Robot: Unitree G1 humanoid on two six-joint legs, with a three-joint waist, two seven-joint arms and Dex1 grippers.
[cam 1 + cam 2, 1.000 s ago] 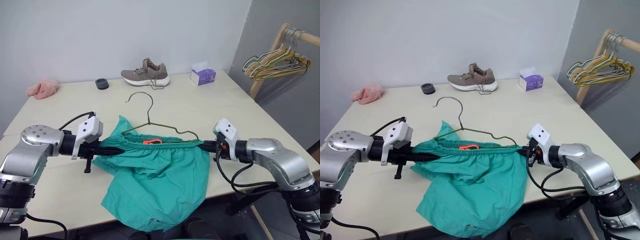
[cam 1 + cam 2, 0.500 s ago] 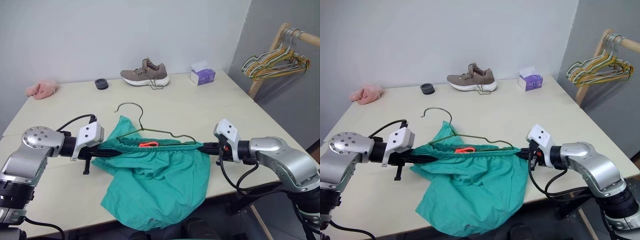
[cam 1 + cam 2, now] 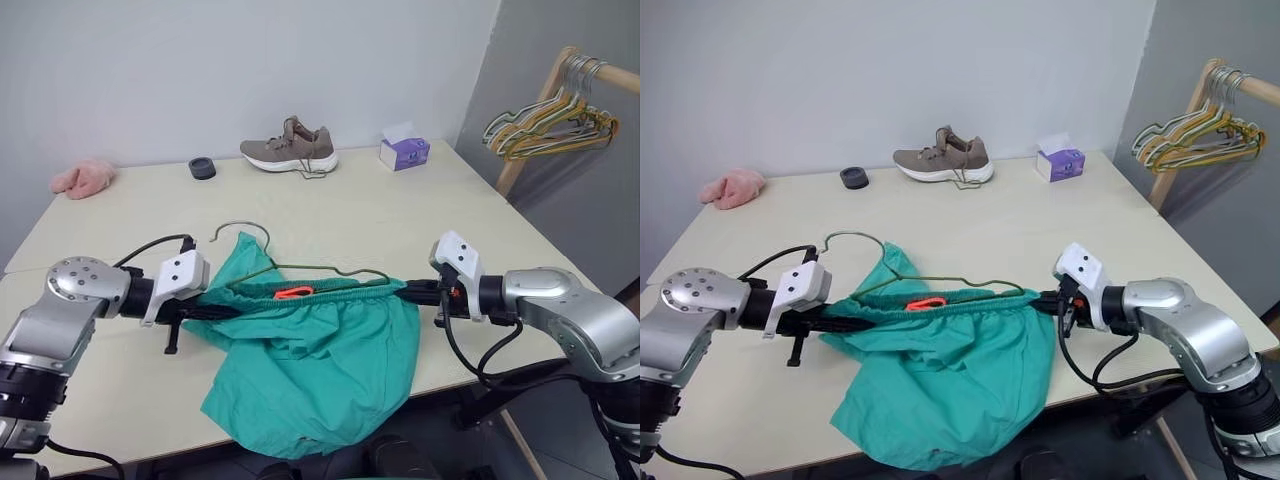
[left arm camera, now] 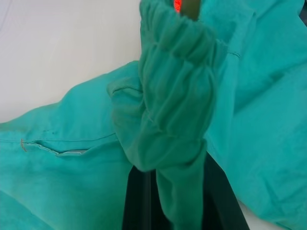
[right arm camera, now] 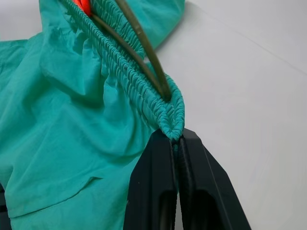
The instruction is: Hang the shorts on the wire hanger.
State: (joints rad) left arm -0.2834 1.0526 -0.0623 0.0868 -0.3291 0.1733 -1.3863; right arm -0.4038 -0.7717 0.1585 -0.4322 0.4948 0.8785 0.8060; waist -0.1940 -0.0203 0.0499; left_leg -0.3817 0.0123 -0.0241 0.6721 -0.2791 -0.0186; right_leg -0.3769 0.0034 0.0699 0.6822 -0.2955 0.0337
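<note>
The teal shorts hang over the table's front edge, their waistband stretched level between my two grippers. My left gripper is shut on the waistband's left end, where cloth bunches over its fingers. At the right end, my right gripper is shut on the elastic. The wire hanger lies tilted, its lower part inside the waistband by the orange tag. One wire runs along the elastic toward the right gripper. Its hook points to the far left.
Along the table's far side lie a pink cloth, a black round thing, a brown shoe and a purple tissue box. A wooden rack with coloured hangers stands off the table at the right.
The hanger's hook has swung left and lower, toward the shorts. Both grippers keep their hold on the waistband and have hardly moved.
</note>
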